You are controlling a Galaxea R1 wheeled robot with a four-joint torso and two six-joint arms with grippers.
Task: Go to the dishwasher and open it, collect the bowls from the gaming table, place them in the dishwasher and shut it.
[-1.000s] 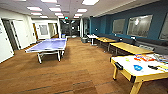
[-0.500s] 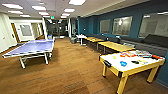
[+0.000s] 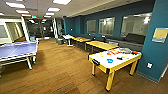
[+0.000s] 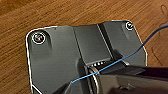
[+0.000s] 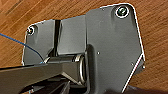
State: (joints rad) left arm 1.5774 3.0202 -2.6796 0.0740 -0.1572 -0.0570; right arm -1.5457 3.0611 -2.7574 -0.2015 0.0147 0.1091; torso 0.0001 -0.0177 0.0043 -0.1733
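Note:
The gaming table [image 3: 105, 65], with a glossy white top and yellow sides and legs, stands at the right of the head view near a teal wall. Several small coloured things lie on its far half, too blurred to tell apart. The orange-red ones [image 3: 111, 52] and a pale round one [image 3: 124, 50] look like bowls. A blue spot [image 3: 109, 60] sits near the middle of the top. The dishwasher is out of view. Both wrist views look down on wooden floor past the robot's own dark plate.
A blue table-tennis table [image 3: 17, 50] stands at the left. Yellow-topped tables [image 3: 101, 45] line the right wall under windows, with a dark sofa [image 3: 135, 38] behind the gaming table. Wooden floor [image 3: 62, 70] runs between the two sides toward a far doorway.
The whole head view has shifted as the camera moved. The gaming table now sits further left in it and shows whole, and the table-tennis table has slid toward the left edge.

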